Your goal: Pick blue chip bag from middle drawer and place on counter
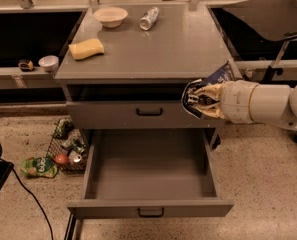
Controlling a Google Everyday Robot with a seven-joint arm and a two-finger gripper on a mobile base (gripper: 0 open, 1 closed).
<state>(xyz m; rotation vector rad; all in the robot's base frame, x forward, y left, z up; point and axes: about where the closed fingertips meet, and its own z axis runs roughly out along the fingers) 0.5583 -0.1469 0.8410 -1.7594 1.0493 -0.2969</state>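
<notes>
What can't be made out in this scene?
Camera view:
- blue chip bag: partly covered by the gripper clamped on it off the counter's front right corner; lettering unreadable.
- Robot arm: cut off by right edge.
- Can on the counter: label too small.
- Floor basket: contents jumbled, unclear.

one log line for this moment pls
gripper: jaws shut on blue chip bag, by counter front-right corner | middle drawer: open | bag not placed
</notes>
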